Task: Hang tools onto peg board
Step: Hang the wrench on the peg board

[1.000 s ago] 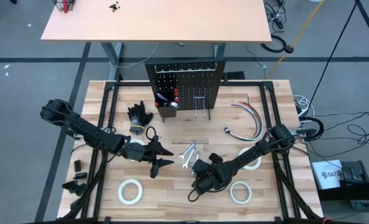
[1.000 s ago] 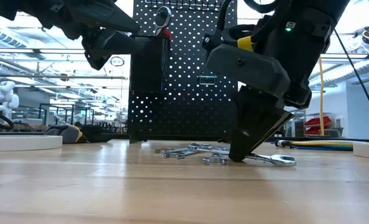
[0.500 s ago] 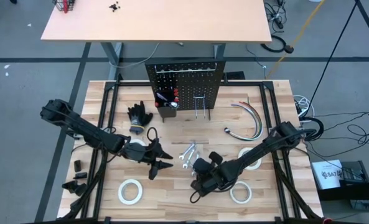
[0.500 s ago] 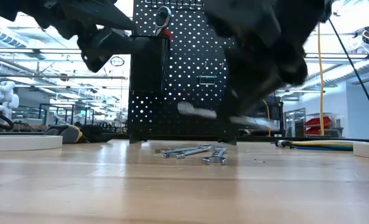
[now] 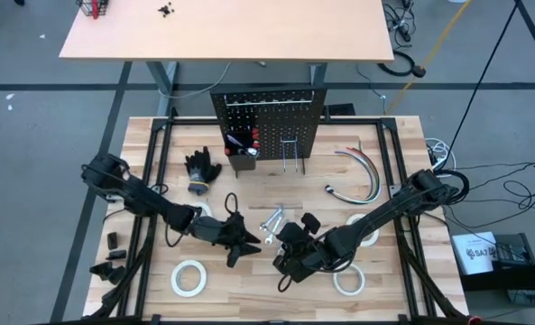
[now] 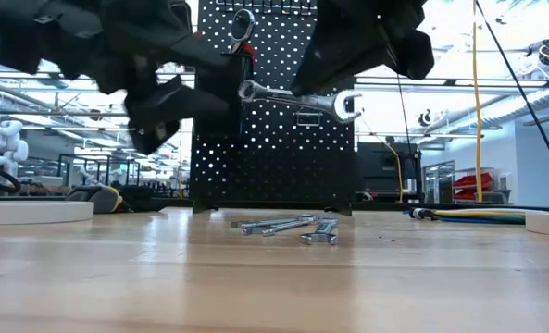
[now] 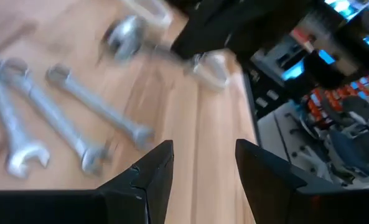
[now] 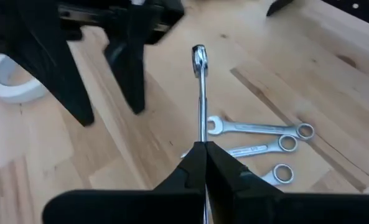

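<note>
Silver gleams off the wrench (image 6: 297,95) at the top centre of the low view, bright against the black peg board (image 6: 274,120) speckled all over with pale round holes. Three more silver wrenches (image 8: 259,146) shine at the right of the right wrist view, on light tan wood with darker grain streaks, the table (image 5: 249,280). White tape rolls (image 5: 189,277) ring the lower part of the high view. Black gloves (image 5: 201,168) sit left of centre there, and a dab of red (image 5: 254,137) shows at the board's black bin (image 5: 242,160).
</note>
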You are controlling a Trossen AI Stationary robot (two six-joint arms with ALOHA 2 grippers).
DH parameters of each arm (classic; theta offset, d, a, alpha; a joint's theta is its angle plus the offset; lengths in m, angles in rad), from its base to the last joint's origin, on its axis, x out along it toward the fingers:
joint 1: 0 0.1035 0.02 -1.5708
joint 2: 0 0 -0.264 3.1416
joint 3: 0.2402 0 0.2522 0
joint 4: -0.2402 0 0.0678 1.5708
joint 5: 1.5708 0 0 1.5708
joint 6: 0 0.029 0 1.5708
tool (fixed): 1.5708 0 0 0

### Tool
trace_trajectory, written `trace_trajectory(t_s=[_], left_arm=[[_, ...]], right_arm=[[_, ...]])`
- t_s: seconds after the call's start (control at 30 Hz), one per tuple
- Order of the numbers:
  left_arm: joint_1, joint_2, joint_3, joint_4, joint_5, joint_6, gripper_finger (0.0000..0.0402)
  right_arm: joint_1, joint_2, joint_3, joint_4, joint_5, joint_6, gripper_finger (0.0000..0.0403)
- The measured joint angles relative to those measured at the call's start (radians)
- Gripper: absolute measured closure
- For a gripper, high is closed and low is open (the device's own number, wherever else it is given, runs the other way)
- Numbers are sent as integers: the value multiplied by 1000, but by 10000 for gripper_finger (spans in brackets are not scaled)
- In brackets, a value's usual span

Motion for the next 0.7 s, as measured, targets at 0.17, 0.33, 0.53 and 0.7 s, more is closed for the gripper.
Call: trace_trajectory(t_s=[0.17, 0.33, 0.53, 0.7], left_arm=[[-5, 34, 0, 119, -27, 121, 226], [-3, 34, 0, 90, -57, 105, 226], [-3, 34, 0, 36, -56, 97, 226], [-3, 34, 0, 14, -10, 116, 226]], right_arm=[[10, -3, 0, 77, 0, -26, 400], [25, -30, 1, 88, 27, -27, 401], [26, -25, 0, -63, -8, 45, 402], [26, 0, 0, -6, -150, -65, 401]])
